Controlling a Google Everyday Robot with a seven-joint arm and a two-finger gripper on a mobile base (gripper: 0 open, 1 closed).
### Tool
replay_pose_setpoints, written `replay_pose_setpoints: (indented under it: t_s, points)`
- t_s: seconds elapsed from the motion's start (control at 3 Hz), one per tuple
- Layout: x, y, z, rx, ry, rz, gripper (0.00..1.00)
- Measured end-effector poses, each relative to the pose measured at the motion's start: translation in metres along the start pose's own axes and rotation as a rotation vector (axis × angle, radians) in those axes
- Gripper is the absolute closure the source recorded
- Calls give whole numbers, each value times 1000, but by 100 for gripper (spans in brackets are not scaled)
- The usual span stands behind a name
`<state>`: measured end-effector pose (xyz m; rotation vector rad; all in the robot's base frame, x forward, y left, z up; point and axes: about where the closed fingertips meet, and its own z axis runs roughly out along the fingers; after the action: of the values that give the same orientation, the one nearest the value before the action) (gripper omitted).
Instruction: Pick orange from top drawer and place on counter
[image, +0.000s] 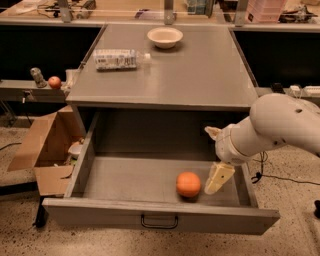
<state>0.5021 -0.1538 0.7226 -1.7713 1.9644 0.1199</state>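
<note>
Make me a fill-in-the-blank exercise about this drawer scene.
The orange lies inside the top drawer, which stands ___.
The gripper hangs inside that drawer, just ___ of the orange in the picture.
On the counter lie a bottle and a white ___.
Missing words: open; right; bowl.

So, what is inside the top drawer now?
Inside the top drawer lies the orange, near the front right. The open gripper hangs beside it, one finger lowered at its right. The drawer's front wall covers the floor strip just behind it.
</note>
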Motion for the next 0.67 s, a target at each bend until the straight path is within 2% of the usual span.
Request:
replay_pose_setpoints:
  t_s: [0.67]
  points:
    - [0, 3, 41, -27, -50, -13, 0]
